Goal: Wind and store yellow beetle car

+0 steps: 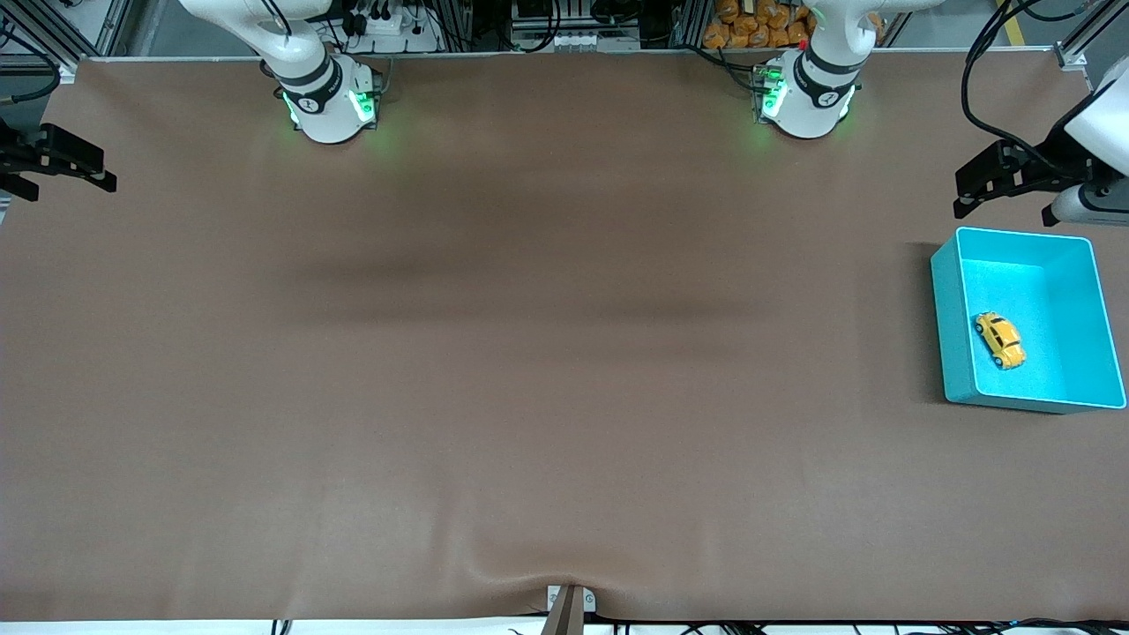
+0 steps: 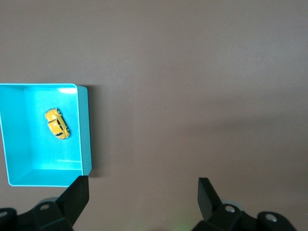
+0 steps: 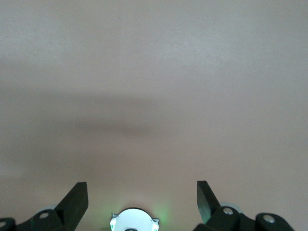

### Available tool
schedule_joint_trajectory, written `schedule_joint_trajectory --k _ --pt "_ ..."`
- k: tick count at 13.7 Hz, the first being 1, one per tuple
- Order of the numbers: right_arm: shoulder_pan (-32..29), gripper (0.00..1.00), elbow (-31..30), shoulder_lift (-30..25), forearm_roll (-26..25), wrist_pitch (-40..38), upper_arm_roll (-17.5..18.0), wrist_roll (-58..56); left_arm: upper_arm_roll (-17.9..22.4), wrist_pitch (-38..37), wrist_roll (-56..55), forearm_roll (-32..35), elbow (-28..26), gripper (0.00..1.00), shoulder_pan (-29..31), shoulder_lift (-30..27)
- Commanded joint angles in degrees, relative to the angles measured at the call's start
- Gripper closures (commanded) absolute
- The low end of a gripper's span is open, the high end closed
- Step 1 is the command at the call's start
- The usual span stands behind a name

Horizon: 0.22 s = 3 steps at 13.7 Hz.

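— Brown cloth on the table: matte, soft, puckered into shallow ripples at the bottom edge of the front view, around a small grey bracket.

— And higher in the frame?

— Smooth and bare across the middle, crossed only by broad blurred shadows.

— The yellow beetle car?

— Inside the teal bin, at mid-height of the front view, hard against the frame edge at the left arm's end of the table. Glossy, rounded, hump-backed; upright on small dark wheels, set diagonally on the bin's flat floor. Close to the wall facing the table's middle, apparently not touching it.

— The bin itself?

— Smooth plastic, rectangular, with rounded corners, a thin rim and an open top. Nothing in it but the car.

— The left gripper?

— Up in the air, over bare cloth just beside the bin's wall toward the bases, near the upper corner of the front view. Black, angular fingers spread wide, gripping nothing. Moving.

— The right gripper?

— Over the cloth's edge at the right arm's end, well apart from bin and car. Same blocky black fingers, likewise spread wide and empty. Idle.

— Farthest back?

— Along the top of the frame, two round white bases, the right arm's base and the left arm's base, glossy, each ringed in black and lit green, throwing a green tint on the cloth.
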Motion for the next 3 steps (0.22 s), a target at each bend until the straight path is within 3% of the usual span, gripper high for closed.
schedule_joint_trajectory --k 1,3 --pt "-0.31 0.00 -0.66 -0.93 -0.94 -0.29 0.22 -0.71 -0.33 -1.69 -0.24 -0.67 -0.24 0.00 0.41 -0.47" --pt "-0.31 0.00 -0.66 -0.93 -0.94 -0.29 0.22 -0.71 -0.33 -1.96 -0.23 -0.67 -0.24 0.00 0.41 -0.38"
